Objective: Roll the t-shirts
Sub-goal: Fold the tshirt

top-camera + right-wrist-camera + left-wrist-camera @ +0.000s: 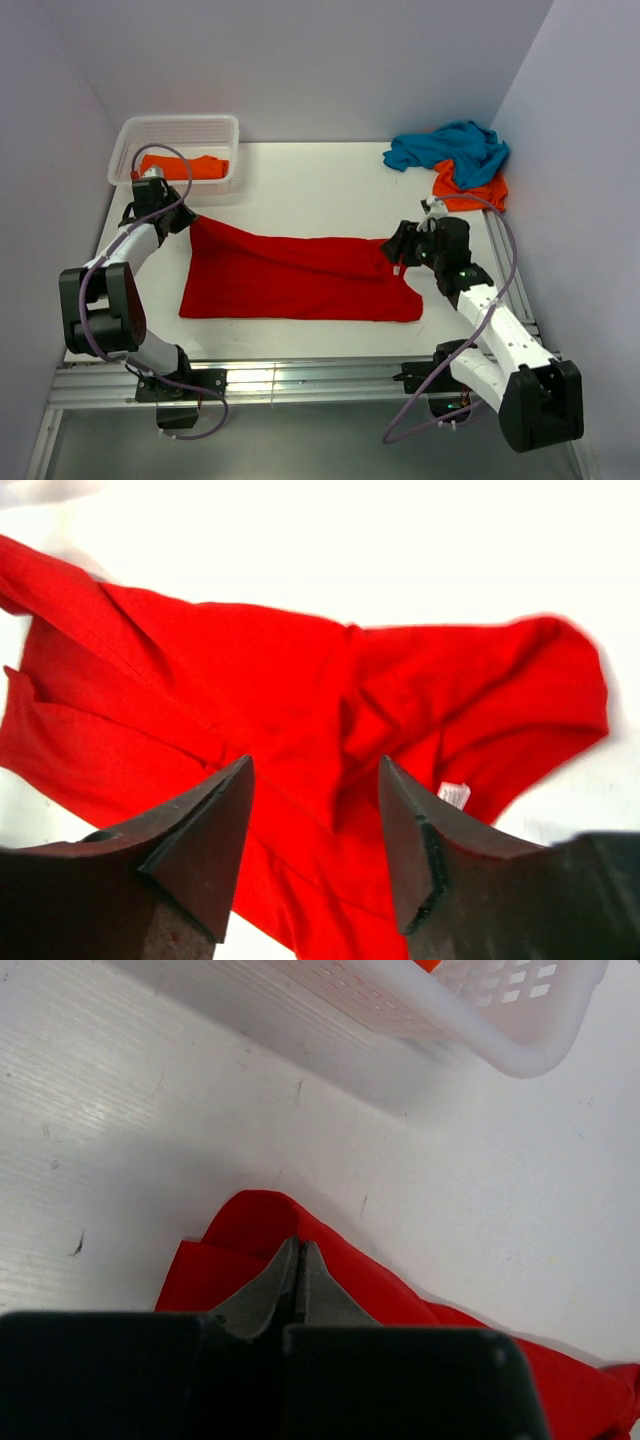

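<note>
Seemingly early: the red t-shirt (300, 280) lies spread flat at the middle of the desk (320, 190), not yet rolled. The left tool (298, 1252) pinches its 10 o'clock corner. The right tool (315, 770) gapes, holding nothing, over its 3 o'clock end. 1 orange t-shirt (185, 166) sits in the basket (125, 150) at 11 o'clock. The teal t-shirt (450, 145) and second orange t-shirt (470, 190) lie heaped at 1 o'clock.

The right tool (315, 770) hangs over a red shirt (300, 680) lying rumpled on the white bench (350, 540). Its two dark fingers (200, 850) stand apart, gripping nothing. A small white label (453, 794) shows on the shirt just beside the right finger.
</note>
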You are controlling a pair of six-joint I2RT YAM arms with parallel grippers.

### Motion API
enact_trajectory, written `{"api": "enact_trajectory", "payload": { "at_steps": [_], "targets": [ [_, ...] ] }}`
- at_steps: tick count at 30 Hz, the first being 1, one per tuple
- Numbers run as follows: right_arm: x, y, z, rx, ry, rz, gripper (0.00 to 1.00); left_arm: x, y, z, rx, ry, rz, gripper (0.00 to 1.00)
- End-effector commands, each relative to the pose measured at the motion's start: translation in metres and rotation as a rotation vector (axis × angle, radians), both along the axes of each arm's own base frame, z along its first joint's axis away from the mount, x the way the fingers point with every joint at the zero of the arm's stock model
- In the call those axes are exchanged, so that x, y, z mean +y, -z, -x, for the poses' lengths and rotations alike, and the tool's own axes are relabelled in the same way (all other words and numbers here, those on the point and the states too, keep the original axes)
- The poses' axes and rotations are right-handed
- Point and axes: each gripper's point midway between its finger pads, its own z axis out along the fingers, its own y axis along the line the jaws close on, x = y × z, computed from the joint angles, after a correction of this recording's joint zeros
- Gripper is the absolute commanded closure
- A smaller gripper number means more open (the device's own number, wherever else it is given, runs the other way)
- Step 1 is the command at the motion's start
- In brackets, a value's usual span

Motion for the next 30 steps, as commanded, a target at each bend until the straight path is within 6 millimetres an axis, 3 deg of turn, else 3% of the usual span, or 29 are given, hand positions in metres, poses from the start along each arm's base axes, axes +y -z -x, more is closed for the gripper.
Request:
{"api": "enact_trajectory", "payload": {
  "at_steps": [1, 4, 7, 9, 11, 13, 18, 24, 30],
  "targets": [
    [-0.01, 0.011, 0.013, 0.103, -0.023, 0.16, 0.41, -0.003, -0.014, -0.018, -0.068, 0.005, 0.032, 1.0],
    [-0.013, -0.003, 0.014, 0.0, -0.001, 0.161, 0.35, -0.005, -0.013, -0.019, -0.074, 0.009, 0.047, 1.0],
    [-0.004, -0.014, 0.012, -0.04, -0.096, 0.214, 0.32, -0.009, -0.012, -0.021, -0.077, 0.015, 0.071, 1.0],
    [-0.01, -0.027, 0.001, -0.118, -0.165, 0.381, 0.32, -0.01, -0.013, -0.022, -0.078, 0.019, 0.077, 1.0],
    [-0.012, -0.016, 0.012, -0.096, -0.259, 0.502, 0.33, -0.01, -0.013, -0.021, -0.08, 0.021, 0.079, 1.0],
    [-0.026, -0.002, 0.02, -0.084, -0.312, 0.627, 0.32, -0.011, -0.013, -0.021, -0.08, 0.027, 0.078, 1.0],
    [-0.01, 0.017, 0.049, -0.167, -0.487, 0.668, 0.27, -0.011, -0.015, -0.024, -0.101, 0.021, 0.059, 1.0],
    [0.001, 0.034, 0.058, -0.154, -0.661, 0.71, 0.28, -0.012, -0.022, -0.028, -0.114, 0.034, 0.024, 1.0],
    [0.006, 0.044, 0.054, -0.181, -0.678, 0.716, 0.32, -0.012, -0.022, -0.025, -0.095, 0.043, 0.008, 1.0]
  ]
}}
